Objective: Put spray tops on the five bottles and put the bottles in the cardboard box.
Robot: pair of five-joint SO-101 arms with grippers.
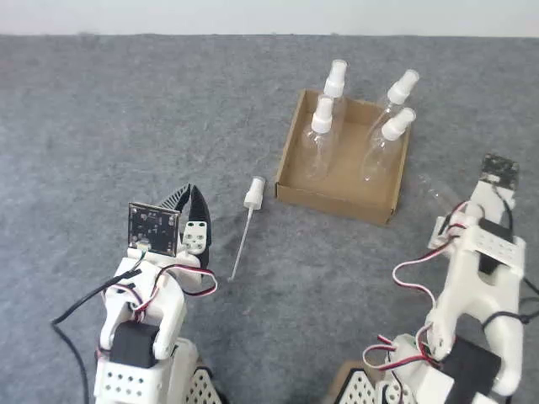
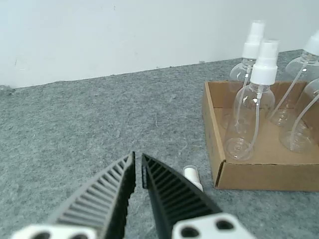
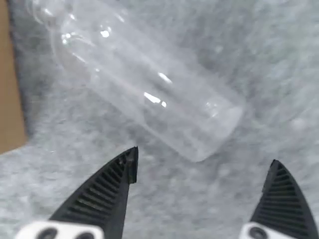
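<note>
Left claw (image 2: 138,162) closed and empty, right claw (image 3: 203,158) spread above lying bottle (image 3: 149,94)

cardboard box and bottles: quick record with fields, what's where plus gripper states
cardboard box: on the grey mat, top open
capped bottles: four, standing in the box
spray top: loose, lying on the mat between box and left arm
bare bottle: no top, lying on its side beside the box
left gripper: shut, empty
right gripper: open, over the bare bottle
</note>
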